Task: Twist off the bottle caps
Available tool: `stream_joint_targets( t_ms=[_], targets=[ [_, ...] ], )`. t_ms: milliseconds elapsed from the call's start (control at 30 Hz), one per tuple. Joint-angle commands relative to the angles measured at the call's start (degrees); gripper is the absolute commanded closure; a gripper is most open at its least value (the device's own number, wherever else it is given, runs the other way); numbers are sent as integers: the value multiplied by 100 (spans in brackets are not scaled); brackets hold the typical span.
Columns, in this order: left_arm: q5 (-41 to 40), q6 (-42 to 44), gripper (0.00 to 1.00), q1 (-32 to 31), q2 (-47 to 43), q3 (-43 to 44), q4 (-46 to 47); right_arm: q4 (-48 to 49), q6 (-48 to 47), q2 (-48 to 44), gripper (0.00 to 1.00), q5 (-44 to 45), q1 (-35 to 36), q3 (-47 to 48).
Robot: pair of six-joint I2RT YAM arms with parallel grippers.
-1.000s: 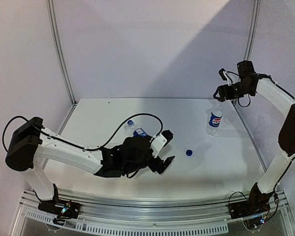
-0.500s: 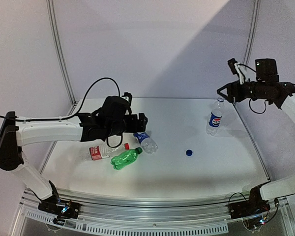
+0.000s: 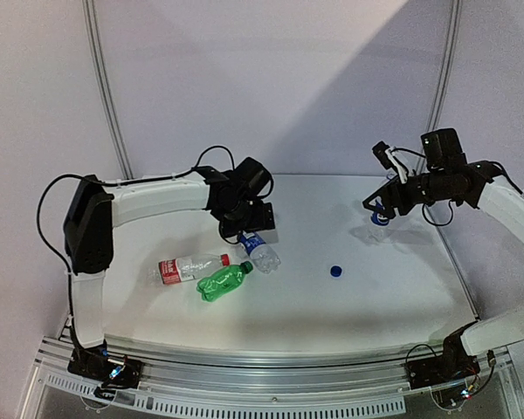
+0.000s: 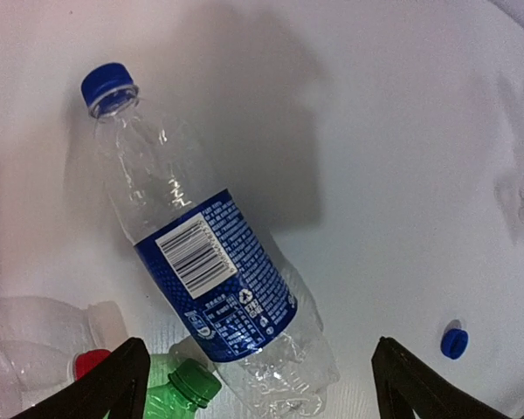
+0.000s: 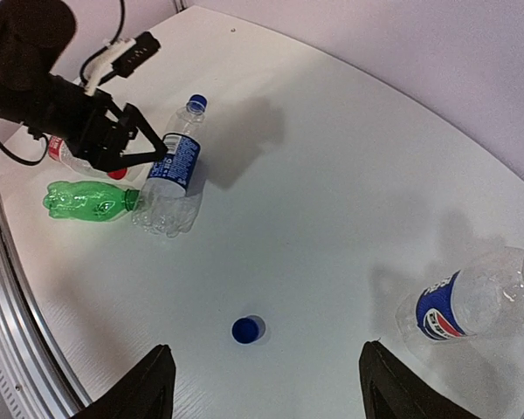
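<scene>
One job looked done. A loose blue cap (image 5: 247,329) lay alone on the white surface (image 5: 332,175), and the Pepsi bottle (image 5: 467,307) at the right side seemed to have no top.

Three were left. The blue-label bottle (image 4: 214,262) lay flat with its blue cap (image 4: 107,85) on. The green cap (image 4: 195,381) and the red cap (image 4: 92,360) were on their bottles too.

The left claw (image 3: 247,230) hung wide open just above the blue-label bottle, holding nothing. The right claw (image 5: 266,362) was open and empty, near the Pepsi bottle.

green bottle (image 3: 220,281), blue cap (image 3: 335,271), white table (image 3: 375,301)
</scene>
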Motion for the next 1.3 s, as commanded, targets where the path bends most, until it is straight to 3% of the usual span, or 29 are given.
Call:
stream_joint_targets(
  t_ms=[0, 233, 767, 900, 1067, 1267],
  targets=[
    [240, -520, 10, 51, 550, 813, -1239, -91, -138, -122, 26, -238, 132, -26],
    [288, -830, 12, 51, 1596, 2033, -2349, -141, -160, -140, 26, -351, 200, -47],
    [803, -760, 16, 113, 2324, 2274, -1813, -190, -148, 17, 27, -224, 235, -47],
    [735, -616, 26, 106, 2280, 2261, -1632, -187, -144, 43, 28, -112, 235, -38],
    [302, 139, 46, -45, 1933, 2161, -1323, -152, -117, 43, 28, -26, 236, -39],
    [-1183, 2170, 49, -551, 1094, 1379, -335, 16, -23, -13, 29, 175, 230, -56]
  ],
)
